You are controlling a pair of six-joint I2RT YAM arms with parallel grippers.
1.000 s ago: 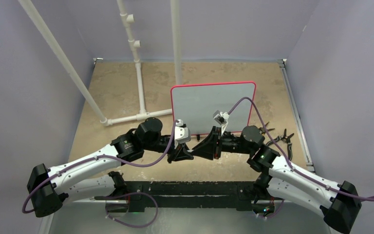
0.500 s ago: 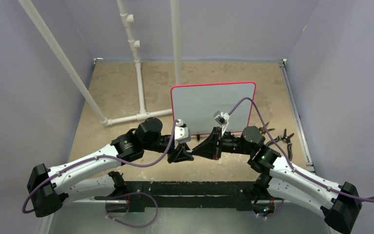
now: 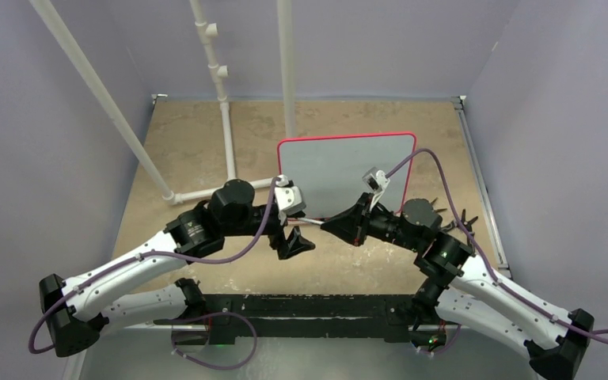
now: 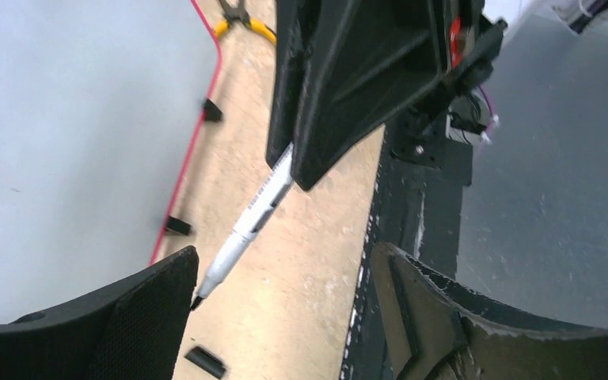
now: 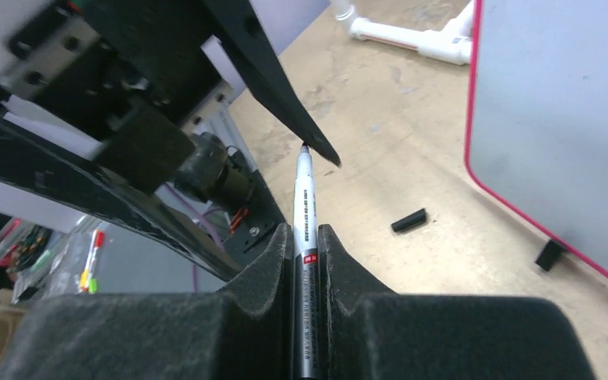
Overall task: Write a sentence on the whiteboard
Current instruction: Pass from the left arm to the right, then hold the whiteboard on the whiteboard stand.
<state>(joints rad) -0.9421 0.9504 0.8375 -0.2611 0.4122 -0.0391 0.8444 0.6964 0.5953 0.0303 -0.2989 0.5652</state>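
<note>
Clamping a silver marker (image 5: 305, 198) tightly between its pads, the right gripper (image 5: 306, 237) hovers just in front of the whiteboard (image 3: 340, 166), which stands upright on its black feet. The left gripper (image 4: 281, 257), spread wide and holding nothing, sits before the whiteboard's lower left corner, the marker's bare tip just beside one finger. A black cap (image 5: 408, 219) lies near the whiteboard's foot.

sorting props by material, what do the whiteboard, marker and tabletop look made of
The whiteboard: smooth, even white panel, likely coated board; thin pink-red frame looks plastic. The marker: silver-grey barrel with printed text and slight sheen, plastic or metal, unclear. The tabletop: tan, mottled, scuffed, matte, perhaps wood composite.
</note>
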